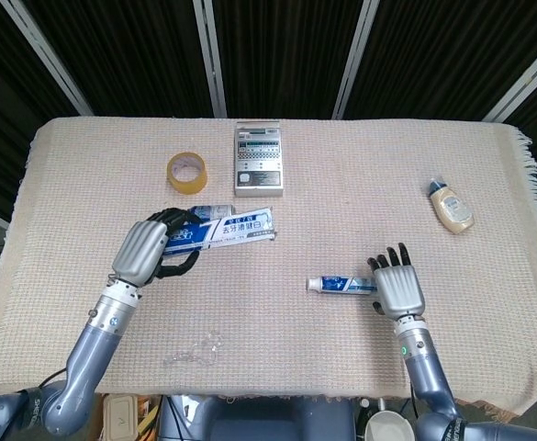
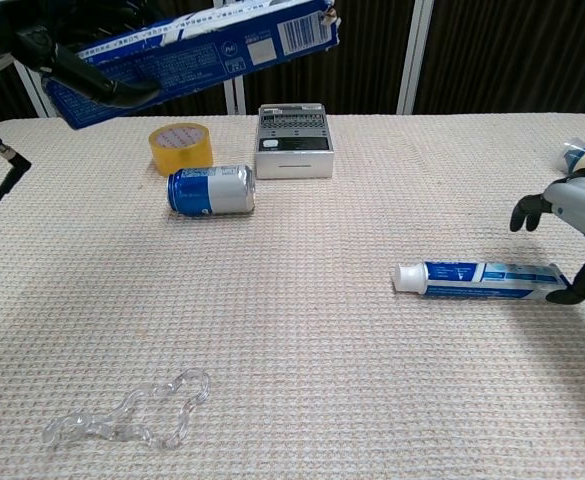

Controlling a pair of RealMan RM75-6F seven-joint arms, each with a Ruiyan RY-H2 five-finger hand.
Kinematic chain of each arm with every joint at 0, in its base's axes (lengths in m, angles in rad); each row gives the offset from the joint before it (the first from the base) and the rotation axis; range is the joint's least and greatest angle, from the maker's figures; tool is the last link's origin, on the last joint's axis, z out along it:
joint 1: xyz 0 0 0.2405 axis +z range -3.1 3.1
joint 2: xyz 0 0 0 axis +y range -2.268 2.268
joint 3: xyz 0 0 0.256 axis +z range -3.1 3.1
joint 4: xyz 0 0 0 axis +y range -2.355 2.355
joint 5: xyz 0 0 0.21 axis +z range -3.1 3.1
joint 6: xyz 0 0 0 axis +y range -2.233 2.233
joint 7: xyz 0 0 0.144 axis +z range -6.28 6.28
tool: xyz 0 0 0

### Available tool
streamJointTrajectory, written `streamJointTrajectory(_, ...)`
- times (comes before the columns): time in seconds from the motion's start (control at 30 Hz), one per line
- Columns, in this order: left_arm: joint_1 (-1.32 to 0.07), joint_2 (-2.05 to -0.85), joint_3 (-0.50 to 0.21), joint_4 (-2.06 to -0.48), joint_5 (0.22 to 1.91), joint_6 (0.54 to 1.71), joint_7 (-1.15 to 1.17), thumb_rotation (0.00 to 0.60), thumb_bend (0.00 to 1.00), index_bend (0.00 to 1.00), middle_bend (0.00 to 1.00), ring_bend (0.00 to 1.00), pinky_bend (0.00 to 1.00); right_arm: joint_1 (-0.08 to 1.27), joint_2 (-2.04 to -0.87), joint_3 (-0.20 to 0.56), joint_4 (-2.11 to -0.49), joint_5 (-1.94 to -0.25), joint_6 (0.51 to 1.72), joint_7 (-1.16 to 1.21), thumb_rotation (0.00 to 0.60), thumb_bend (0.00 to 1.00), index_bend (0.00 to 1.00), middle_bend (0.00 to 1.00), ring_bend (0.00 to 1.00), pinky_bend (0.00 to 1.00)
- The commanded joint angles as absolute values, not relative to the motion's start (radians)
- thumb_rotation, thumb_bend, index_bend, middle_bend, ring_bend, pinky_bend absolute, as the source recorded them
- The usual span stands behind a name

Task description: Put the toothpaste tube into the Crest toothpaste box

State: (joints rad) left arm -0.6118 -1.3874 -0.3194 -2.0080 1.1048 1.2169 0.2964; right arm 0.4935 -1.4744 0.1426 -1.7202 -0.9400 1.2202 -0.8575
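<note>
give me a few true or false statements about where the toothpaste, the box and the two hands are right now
1. The left hand holds the Crest toothpaste box off the table. True.
2. The toothpaste tube is already inside the box. False: it lies flat on the table cloth, outside the box.
3. The right hand is at the tube's flat tail end, fingers spread. True.
4. The tube's white cap points toward the right hand. False: the cap points away from it, toward the table's middle.
5. The blue can stands upright. False: it lies on its side near the yellow tape roll.
</note>
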Motion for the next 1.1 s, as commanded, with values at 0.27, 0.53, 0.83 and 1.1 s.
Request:
streamJointTrajectory(0.27, -0.616, -1.395, -0.299, -2.003, 1.092, 1.243, 0.325, 0.600, 0.39, 0.35, 0.33, 0.25, 0.29, 0.508, -1.499, 0.129, -1.659, -0.925, 1.204, -0.818, 0.600, 0.18, 0.35, 0.33, 0.15, 0.00)
streamJointTrajectory(0.53, -0.621, -1.407, -0.292, -1.980, 1.081, 1.244, 0.315, 0.600, 0.39, 0.36, 0.33, 0.25, 0.29, 0.514, -1.509, 0.122, -1.641, -0.926, 1.206, -0.800, 0.600, 0.18, 0.38, 0.39, 0.16, 0.00)
streamJointTrajectory(0.83, -0.626, -1.417, -0.292, -1.952, 1.076, 1.249, 0.303, 0.600, 0.39, 0.36, 0.33, 0.25, 0.29, 0.523, -1.529, 0.118, -1.604, -0.931, 1.197, -0.777, 0.600, 0.18, 0.39, 0.43, 0.18, 0.00)
streamJointTrajectory(1.1, -0.628, -1.417, -0.290, -1.952, 1.075, 1.251, 0.302, 0.600, 0.39, 0.36, 0.33, 0.25, 0.29, 0.534, -1.548, 0.116, -1.589, -0.927, 1.192, -0.779, 0.600, 0.18, 0.39, 0.43, 0.18, 0.00)
